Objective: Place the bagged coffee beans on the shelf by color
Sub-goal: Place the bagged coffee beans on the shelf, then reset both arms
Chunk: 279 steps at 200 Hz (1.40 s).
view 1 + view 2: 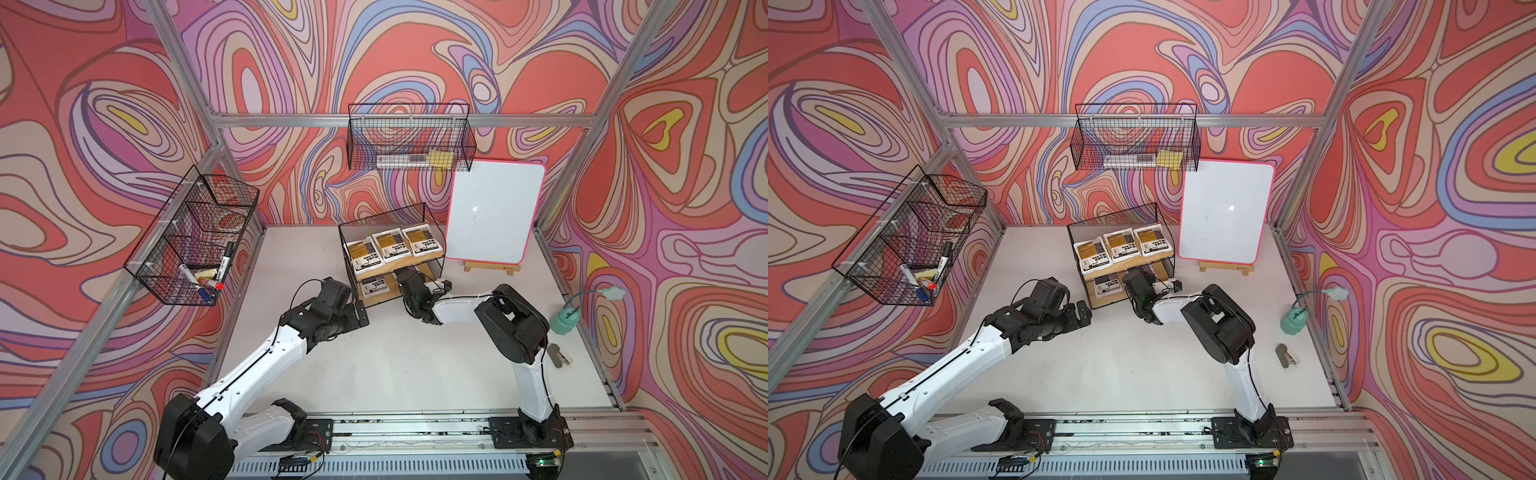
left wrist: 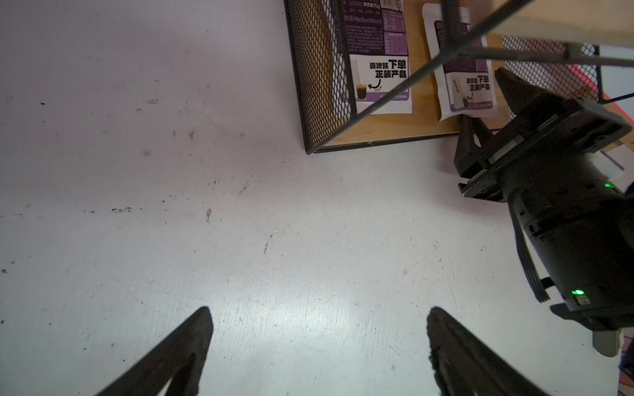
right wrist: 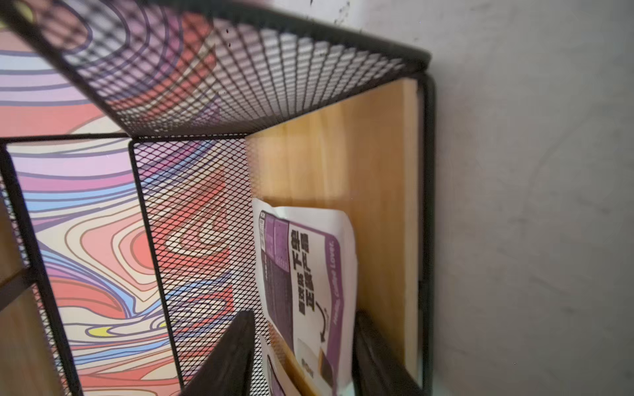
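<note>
Three yellow pouches top the shelf in both top views. Left wrist: two purple pouches on its lower board; left jaws apart near it. Right wrist: right jaws apart astride one purple pouch, likely light, floppy; pinch its edge.

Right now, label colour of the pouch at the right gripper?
Pouch label: purple and black on white; clearest in right wrist view.

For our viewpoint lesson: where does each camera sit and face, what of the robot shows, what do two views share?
Both top views: overhead, looking down and forward onto shelf; left arm, right arm show.
Left wrist: above table, facing shelf; left gripper, right gripper show.
Right wrist: at lower tier, facing purple pouch; right gripper shows.
Shared: wrist views both show that pouch.
</note>
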Tool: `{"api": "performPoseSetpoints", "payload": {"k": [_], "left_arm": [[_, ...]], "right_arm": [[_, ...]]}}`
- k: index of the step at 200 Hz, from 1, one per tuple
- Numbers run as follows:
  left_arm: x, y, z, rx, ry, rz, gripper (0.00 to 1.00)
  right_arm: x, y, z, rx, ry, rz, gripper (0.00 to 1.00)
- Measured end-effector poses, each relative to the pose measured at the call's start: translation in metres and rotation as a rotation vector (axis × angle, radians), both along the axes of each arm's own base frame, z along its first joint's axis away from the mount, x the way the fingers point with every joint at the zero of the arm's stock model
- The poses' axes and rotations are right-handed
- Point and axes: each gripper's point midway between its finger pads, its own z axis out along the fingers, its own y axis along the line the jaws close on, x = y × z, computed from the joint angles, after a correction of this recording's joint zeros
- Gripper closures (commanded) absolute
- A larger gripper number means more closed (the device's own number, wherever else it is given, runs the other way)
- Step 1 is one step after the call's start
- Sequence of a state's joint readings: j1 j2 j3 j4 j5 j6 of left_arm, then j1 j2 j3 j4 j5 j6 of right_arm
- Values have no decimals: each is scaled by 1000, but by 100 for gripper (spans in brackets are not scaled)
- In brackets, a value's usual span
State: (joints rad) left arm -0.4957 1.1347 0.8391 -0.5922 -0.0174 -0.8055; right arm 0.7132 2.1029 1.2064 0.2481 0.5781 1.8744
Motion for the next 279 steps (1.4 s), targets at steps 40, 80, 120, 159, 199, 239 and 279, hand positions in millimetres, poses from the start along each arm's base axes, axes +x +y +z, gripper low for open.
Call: {"api": "performPoseSetpoints", "payload": {"k": [40, 80, 120, 159, 199, 239, 279], "left_arm": [[-1, 0, -1, -1, 4, 3, 1], [-2, 1, -3, 0, 7, 6, 1], [-2, 2, 3, -6, -13, 8, 1], [-1, 4, 7, -5, -30, 14, 1], [0, 8, 12, 11, -60, 18, 1], [2, 16, 21, 42, -108, 28, 1], [6, 26, 29, 80, -155, 56, 1]], "right_arm": [[2, 6, 0, 3, -7, 22, 53], [4, 10, 1, 16, -22, 39, 46], [-3, 9, 7, 12, -51, 84, 31], [-25, 0, 8, -34, -37, 163, 27], [-57, -17, 8, -93, -4, 244, 25], [-87, -37, 31, -137, -7, 308, 21], [-113, -61, 69, -230, -31, 360, 12]]}}
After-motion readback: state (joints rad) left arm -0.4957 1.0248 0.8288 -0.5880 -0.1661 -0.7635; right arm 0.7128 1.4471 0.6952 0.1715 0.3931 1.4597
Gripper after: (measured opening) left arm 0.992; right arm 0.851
